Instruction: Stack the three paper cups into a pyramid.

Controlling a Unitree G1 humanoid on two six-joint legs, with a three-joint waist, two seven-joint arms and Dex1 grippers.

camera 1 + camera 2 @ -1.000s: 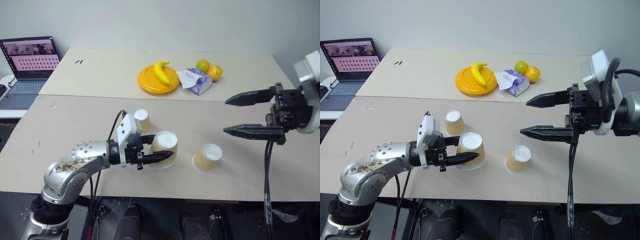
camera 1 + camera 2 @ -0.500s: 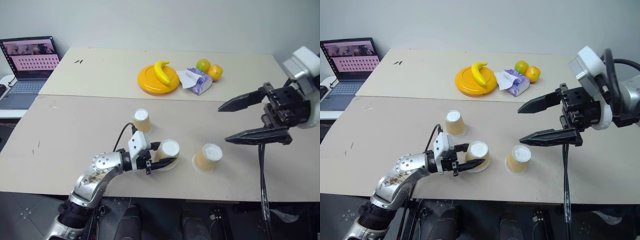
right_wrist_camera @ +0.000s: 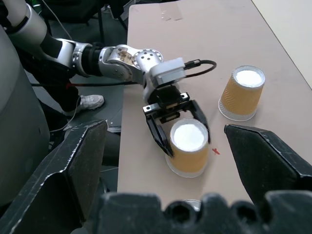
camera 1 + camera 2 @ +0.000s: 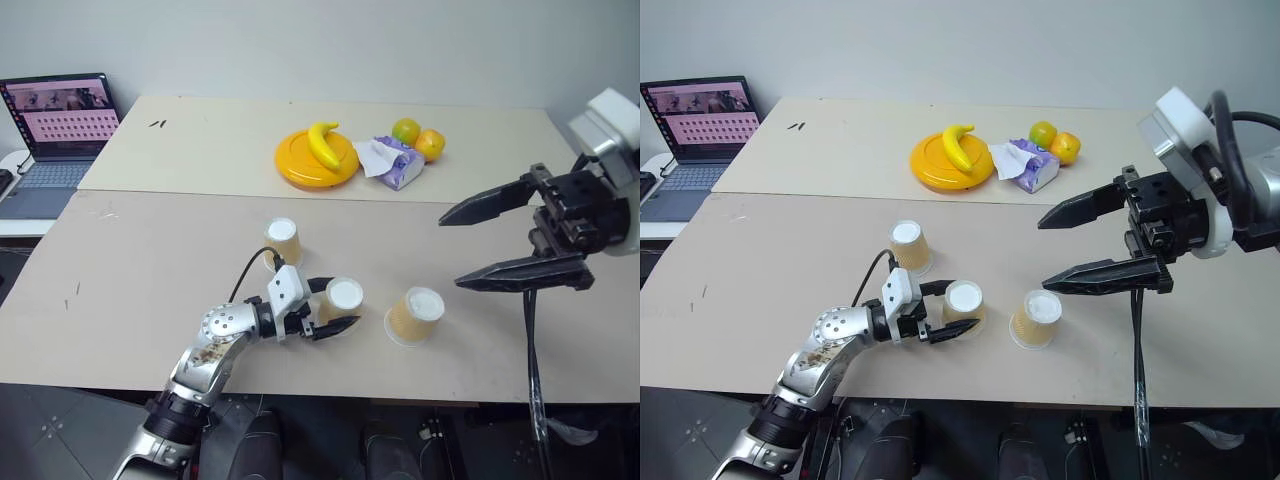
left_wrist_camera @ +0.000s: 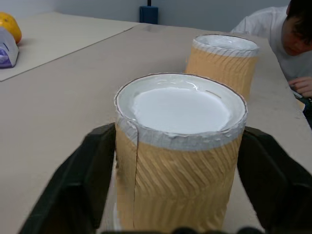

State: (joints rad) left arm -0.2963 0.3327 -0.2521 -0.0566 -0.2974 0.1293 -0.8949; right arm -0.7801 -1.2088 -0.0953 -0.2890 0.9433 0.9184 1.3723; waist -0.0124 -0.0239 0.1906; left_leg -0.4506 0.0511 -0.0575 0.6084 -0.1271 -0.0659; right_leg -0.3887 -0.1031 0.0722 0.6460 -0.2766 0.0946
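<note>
The left gripper (image 4: pixel 331 305) stood released around the middle cup (image 4: pixel 341 303), one finger on either side with a sliver of gap showing in the left wrist view (whether a pad brushed the paper I could not tell). The cup sat upside down on the desk (image 4: pixel 150 260), white base up. The right gripper (image 4: pixel 495 240) hung spread wide above the desk, holding nothing.

A second ago the left gripper had been clenched on this cup and carrying it higher, nearer the far cup (image 4: pixel 283 240); since then it had come down and toward the near edge, set the cup on the desk and let its fingers part. The right gripper had barely shifted.

The far cup stood just behind the left gripper, apart from it. The third cup (image 4: pixel 415 314) stood just beyond the left gripper's fingertips, near the middle cup without touching, below and left of the right gripper.
</note>
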